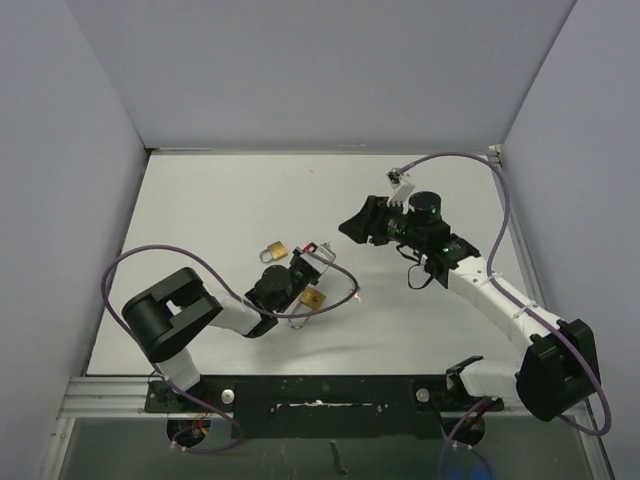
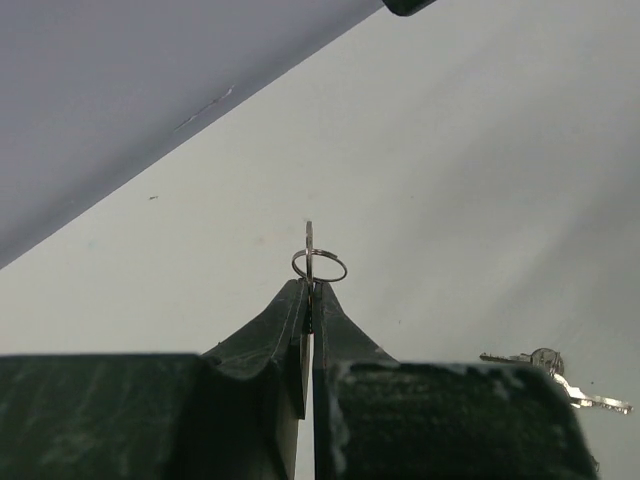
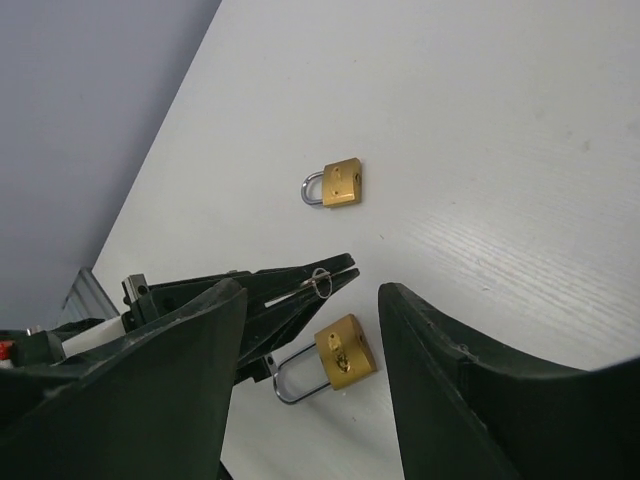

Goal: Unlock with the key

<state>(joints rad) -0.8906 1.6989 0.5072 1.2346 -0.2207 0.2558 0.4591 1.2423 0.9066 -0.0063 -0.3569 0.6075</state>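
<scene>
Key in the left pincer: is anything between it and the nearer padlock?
Nothing visible does. The left pincer pinches the key close by the nearer padlock, with only bare table between them. The right pincer hangs open, off to the side.

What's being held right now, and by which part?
The left gripper pinches the key by its flat sides, its ring sticking out; the right gripper holds nothing.
</scene>
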